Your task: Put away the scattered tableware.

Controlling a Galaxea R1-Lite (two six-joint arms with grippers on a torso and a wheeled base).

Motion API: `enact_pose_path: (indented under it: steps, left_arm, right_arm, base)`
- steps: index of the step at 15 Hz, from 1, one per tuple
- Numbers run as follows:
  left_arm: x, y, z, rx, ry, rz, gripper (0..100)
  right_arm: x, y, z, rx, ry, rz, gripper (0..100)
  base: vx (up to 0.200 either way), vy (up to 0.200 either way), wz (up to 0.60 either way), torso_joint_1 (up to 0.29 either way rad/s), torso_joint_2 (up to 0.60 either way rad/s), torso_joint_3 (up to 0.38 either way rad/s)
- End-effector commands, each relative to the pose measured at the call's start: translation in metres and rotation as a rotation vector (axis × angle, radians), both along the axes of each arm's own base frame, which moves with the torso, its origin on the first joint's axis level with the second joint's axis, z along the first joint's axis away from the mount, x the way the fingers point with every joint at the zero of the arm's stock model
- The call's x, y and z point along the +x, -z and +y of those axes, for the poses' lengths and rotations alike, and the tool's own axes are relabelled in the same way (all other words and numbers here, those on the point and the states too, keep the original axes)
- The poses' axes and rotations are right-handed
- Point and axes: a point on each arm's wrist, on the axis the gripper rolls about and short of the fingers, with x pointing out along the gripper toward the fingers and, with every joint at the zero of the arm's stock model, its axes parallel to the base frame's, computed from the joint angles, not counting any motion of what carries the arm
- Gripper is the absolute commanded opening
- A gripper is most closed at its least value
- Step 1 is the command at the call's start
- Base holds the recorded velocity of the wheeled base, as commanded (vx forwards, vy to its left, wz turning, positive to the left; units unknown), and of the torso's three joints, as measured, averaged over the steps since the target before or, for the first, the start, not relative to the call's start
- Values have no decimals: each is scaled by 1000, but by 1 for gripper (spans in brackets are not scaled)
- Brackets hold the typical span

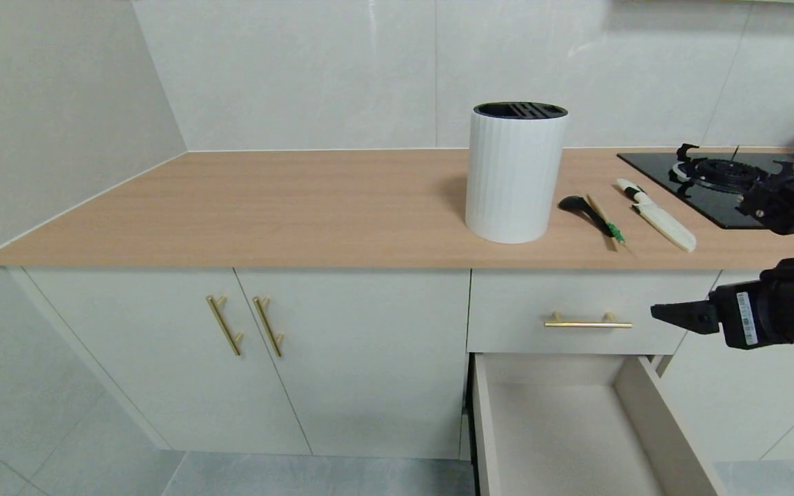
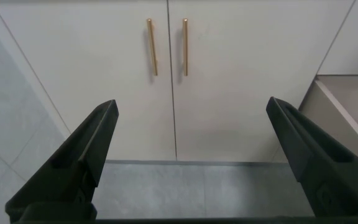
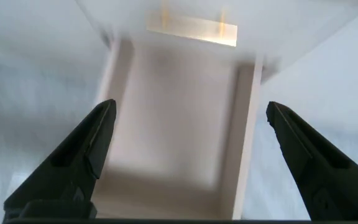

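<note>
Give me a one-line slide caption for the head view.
White ribbed cylindrical holder, black spoon, chopsticks and white knife on wooden counter; right pincer near the pulled-out drawer.

pale tiled walls (image 1: 287, 69), wooden countertop (image 1: 266, 207), white cabinets (image 1: 355, 358), brass handles (image 1: 267, 326), open drawer (image 1: 562, 441), grey floor (image 1: 314, 477)

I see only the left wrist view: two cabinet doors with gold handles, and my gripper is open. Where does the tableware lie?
Observer: On the countertop, right of a white holder: a black spoon, chopsticks and a white knife.
Operator: Is any of them inside the holder?
Observer: No, all three lie flat on the wood beside it.
Operator: Where is the right gripper?
Observer: The right gripper is open, near the pulled-out drawer, lower than the countertop.
</note>
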Motion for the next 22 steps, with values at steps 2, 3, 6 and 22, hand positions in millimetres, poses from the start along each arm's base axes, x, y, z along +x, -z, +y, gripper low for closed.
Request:
enact_pose_path:
  steps: [2,3,6,22]
  left_arm:
    - [0,0,0,0,0,1,100]
    - [0,0,0,0,0,1,100]
    - [0,0,0,0,0,1,100]
    - [0,0,0,0,0,1,100]
  right_arm:
    - [70,-30,1,17,74,-47,100]
    - [90,-36,-1,11,100,-15,100]
    - [144,-38,2,103,201,32,100]
    - [202,3,2,179,345,113,100]
  base:
    - [0,0,0,0,0,0]
    - [0,0,0,0,0,0]
    - [0,0,0,0,0,0]
    - [0,0,0,0,0,0]
